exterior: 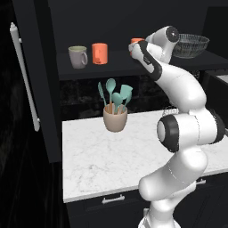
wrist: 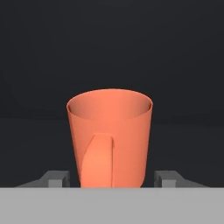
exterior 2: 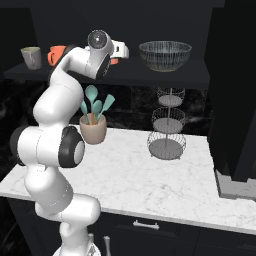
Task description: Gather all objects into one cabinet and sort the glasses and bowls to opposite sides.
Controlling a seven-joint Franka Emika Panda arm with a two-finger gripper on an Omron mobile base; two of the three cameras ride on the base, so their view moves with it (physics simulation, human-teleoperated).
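An upright orange mug (wrist: 110, 138), handle facing the camera, stands between the tool's (wrist: 112, 178) fingertips.

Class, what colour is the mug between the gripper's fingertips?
Bright orange mug, clearest in the hand view.

We see cabinet shelf (exterior: 116, 67) carrying grey-beige mug (exterior: 78, 56), two orange mugs (exterior: 99, 53), patterned bowl (exterior: 191, 45); marble counter (exterior: 107, 156) carrying utensil pot (exterior: 115, 118), wire baskets (exterior 2: 167, 125).
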